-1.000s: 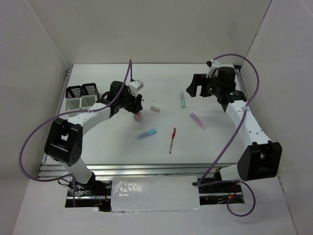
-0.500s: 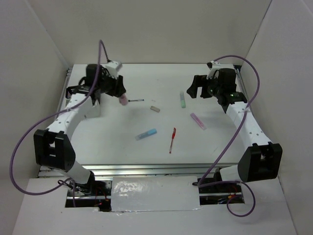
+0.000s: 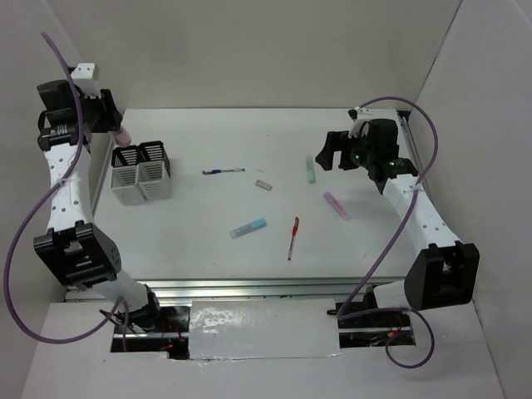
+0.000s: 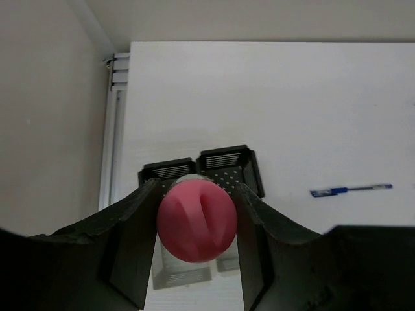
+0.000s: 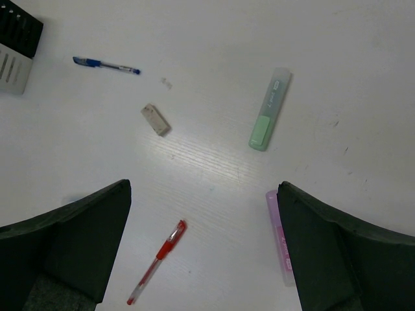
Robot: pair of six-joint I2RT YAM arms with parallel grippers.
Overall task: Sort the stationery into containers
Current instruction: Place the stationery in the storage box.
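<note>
Gripping: left gripper (image 4: 196,193) clamps a pink marker (image 4: 196,223), held up at the table's (image 3: 199,241) 10 o'clock corner.
Bins (image 3: 141,171): at the table's 9 o'clock edge, near the marker.
Right gripper (image 5: 202,189): jaws wide apart, holding nothing, at 2 o'clock.
Near centre: blue pen (image 3: 223,171), eraser (image 3: 263,184), light-blue marker (image 3: 248,228), red pen (image 3: 293,238).
Toward 3 o'clock: green marker (image 5: 269,109), lilac marker (image 5: 280,246).
</note>
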